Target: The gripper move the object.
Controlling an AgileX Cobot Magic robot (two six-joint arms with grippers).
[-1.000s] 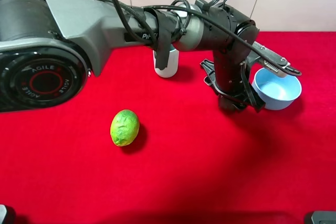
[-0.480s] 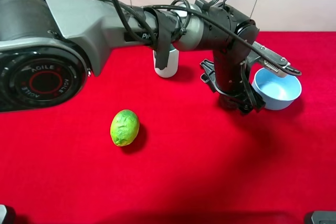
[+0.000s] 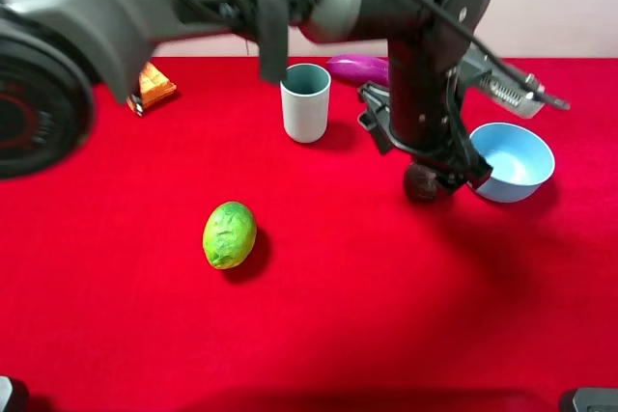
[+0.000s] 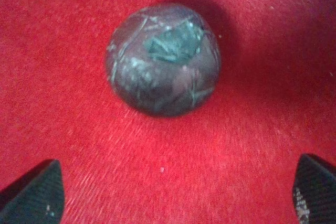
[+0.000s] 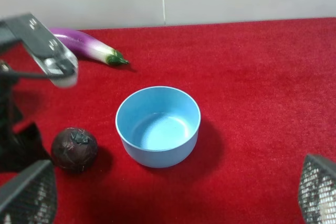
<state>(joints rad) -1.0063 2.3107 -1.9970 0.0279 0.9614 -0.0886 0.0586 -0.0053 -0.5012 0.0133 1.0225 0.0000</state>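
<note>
Left arm reaches across the red cloth (image 3: pixel 319 315), wrist pointing down, left gripper (image 3: pixel 446 173) above the object (image 4: pixel 163 59), jaws wide apart and holding nothing; the object rests on the cloth just beside the blue bowl (image 5: pixel 157 127).

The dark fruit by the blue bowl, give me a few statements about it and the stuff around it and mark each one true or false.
1. The dark fruit lies on the red cloth, free of the left gripper. True.
2. The fruit is inside the blue bowl. False: it sits on the cloth beside the bowl, which is empty.
3. The left gripper is shut. False: its fingertips stand wide apart.
4. The lime lies apart from the cup. True.
5. The eggplant is touching the bowl. False: bare cloth separates them.
</note>
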